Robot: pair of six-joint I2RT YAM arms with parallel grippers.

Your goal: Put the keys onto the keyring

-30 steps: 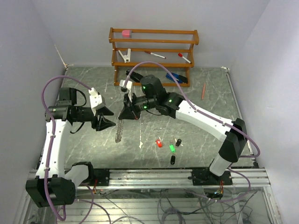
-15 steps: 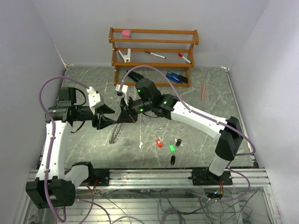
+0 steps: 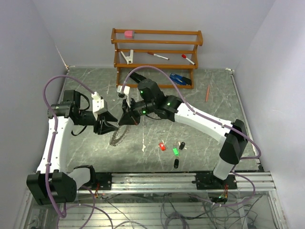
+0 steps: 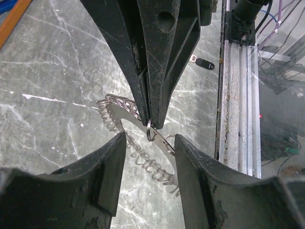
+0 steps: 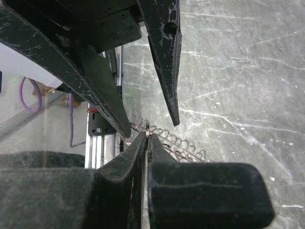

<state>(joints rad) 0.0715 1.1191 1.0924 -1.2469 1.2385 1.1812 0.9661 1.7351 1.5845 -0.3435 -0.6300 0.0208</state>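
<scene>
The large thin silvery keyring with a jagged, coiled rim (image 4: 112, 102) hangs from the right gripper (image 4: 153, 121), which is clamped on its small end loop. The left gripper (image 4: 150, 137), jaws apart, stands around that loop without touching it. The tiny keys with coloured plastic heads (image 3: 175, 151) lie on the grey marbled table (image 3: 214, 95), well apart, nearer the right arm.
</scene>
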